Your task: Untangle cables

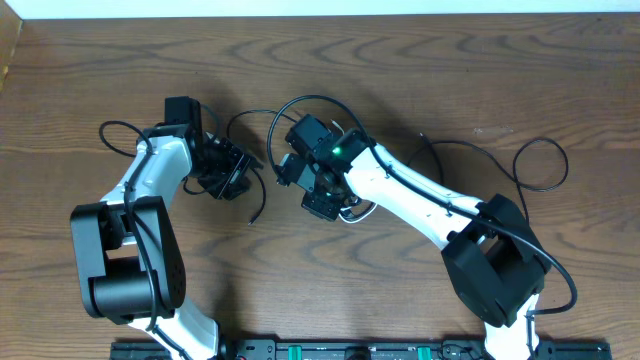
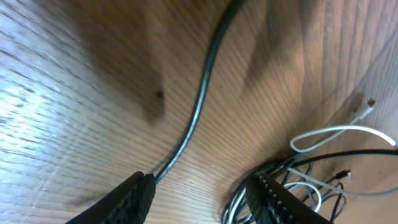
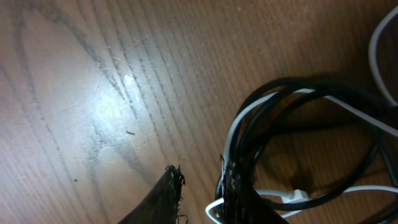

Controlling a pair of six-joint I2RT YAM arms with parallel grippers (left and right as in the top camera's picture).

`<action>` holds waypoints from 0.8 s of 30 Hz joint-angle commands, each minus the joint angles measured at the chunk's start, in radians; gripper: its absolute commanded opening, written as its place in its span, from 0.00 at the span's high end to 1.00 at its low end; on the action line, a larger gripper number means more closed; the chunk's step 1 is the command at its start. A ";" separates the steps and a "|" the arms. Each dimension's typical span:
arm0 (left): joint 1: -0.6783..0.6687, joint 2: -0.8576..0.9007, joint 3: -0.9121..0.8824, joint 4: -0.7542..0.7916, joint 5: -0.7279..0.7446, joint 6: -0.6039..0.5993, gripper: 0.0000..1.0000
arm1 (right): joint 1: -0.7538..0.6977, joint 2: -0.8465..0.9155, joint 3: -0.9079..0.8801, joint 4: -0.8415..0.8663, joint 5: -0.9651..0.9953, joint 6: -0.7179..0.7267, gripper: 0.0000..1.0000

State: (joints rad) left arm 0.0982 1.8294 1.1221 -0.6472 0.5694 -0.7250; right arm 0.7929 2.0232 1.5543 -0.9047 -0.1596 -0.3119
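Hovering low, my left gripper (image 2: 200,183) stands part-open astride the black cable (image 2: 200,106); my right gripper (image 3: 200,177), slightly apart, holds nothing beside the black-and-white bundle (image 3: 249,124) at lower right. Limp, light cords: I'd pinch a free strand near a plug (image 2: 367,107).

Dark brown wood-grain table (image 1: 80,100) under overhead light. A pale strip (image 1: 300,8) runs along its far edge, and a black rail (image 1: 330,350) along the near edge. A patch of glare (image 3: 118,99) shines on the wood up and left of the right gripper (image 3: 200,186) jaws.
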 commanded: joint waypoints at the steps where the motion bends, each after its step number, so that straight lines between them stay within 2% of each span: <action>1: 0.005 0.010 -0.006 -0.007 -0.060 0.014 0.47 | 0.007 -0.006 -0.011 0.003 0.049 -0.017 0.79; 8: 0.004 0.010 -0.006 -0.006 -0.119 0.014 0.47 | 0.006 -0.006 -0.011 0.000 0.050 -0.018 0.77; 13: 0.004 0.010 -0.006 -0.005 -0.119 0.014 0.46 | 0.006 -0.006 -0.012 -0.007 0.049 -0.018 0.70; 19: 0.004 0.010 -0.006 -0.006 -0.118 0.014 0.25 | 0.007 -0.006 -0.012 -0.003 0.049 -0.018 0.67; 21: 0.004 0.010 -0.006 -0.006 -0.118 0.014 0.15 | 0.007 -0.006 -0.012 -0.003 0.050 -0.018 0.66; 22: 0.004 0.010 -0.006 -0.006 -0.119 0.014 0.02 | 0.007 -0.006 -0.012 -0.004 0.050 -0.018 0.66; 24: 0.004 0.010 -0.006 -0.006 -0.119 0.014 0.02 | 0.007 -0.006 -0.012 -0.004 0.050 -0.018 0.65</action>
State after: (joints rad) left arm 0.0994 1.8294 1.1221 -0.6491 0.4637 -0.7189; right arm 0.7959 2.0232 1.5505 -0.9085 -0.1146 -0.3229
